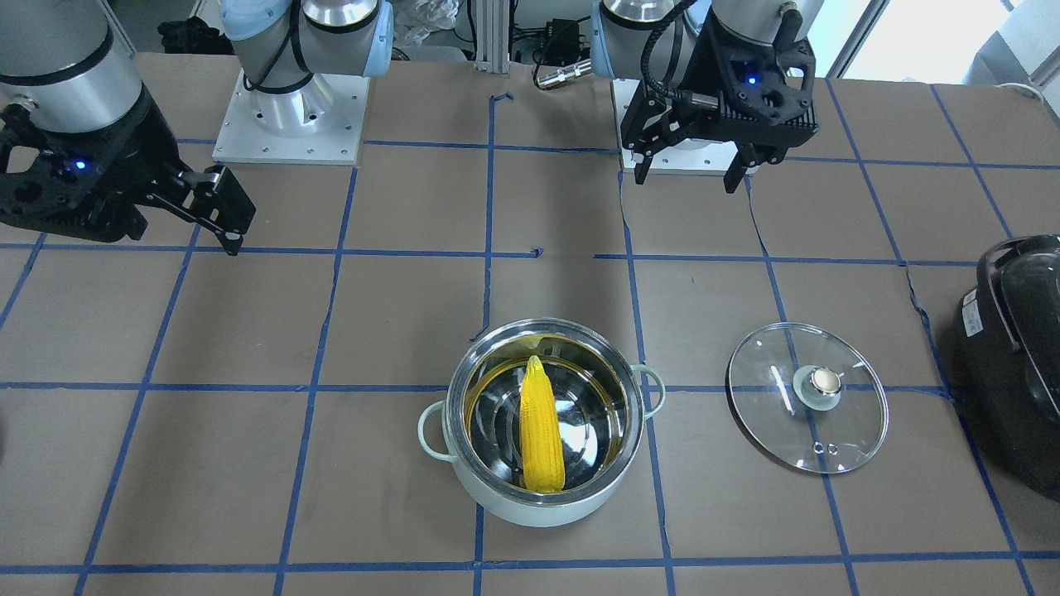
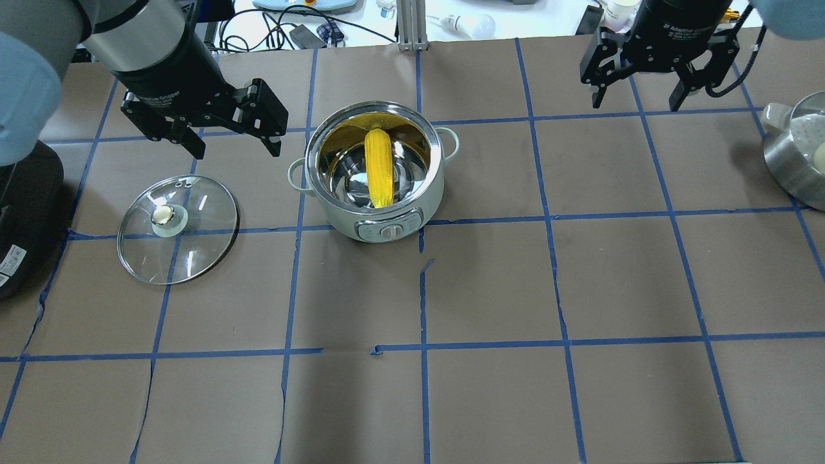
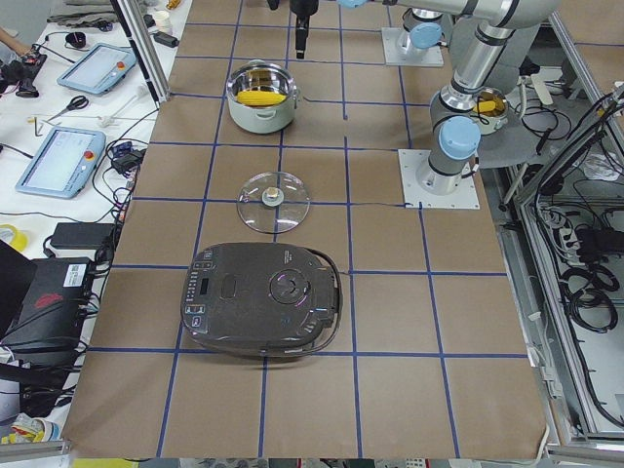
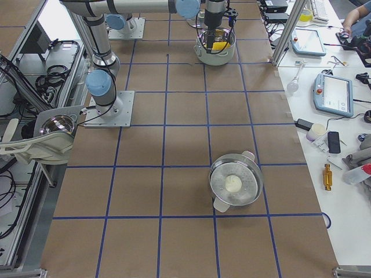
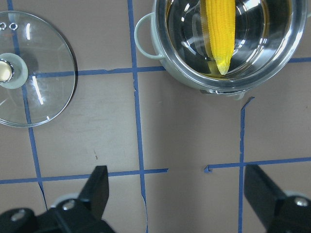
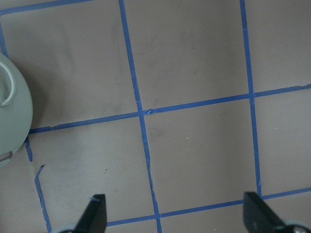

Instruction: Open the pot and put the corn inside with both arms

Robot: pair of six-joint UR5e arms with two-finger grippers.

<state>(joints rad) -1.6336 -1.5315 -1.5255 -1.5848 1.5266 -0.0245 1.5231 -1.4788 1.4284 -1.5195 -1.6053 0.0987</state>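
One bumpy corn (image 1: 542, 430) inside round steel pot (image 1: 538, 511).

the pot (image 2: 338, 212), well below the left gripper (image 2: 237, 153), has a smooth, glossy pale-green outer wall and a mirror-polished steel inside that throws back yellow. the corn (image 2: 379, 167) in it is bright yellow and bumpy with rows of kernels, with a slight plastic sheen. the lid (image 2: 178, 229) far below the left gripper's fingertips is clear glass, shiny with glints, edged by a thin metal rim, with a pale smooth knob (image 2: 162, 214). both the left gripper and the right gripper (image 2: 635, 104) look matt black. the table (image 2: 490, 277) under them is covered in matt brown paper, creased and torn in places, crossed by blue tape (image 6: 142, 113).
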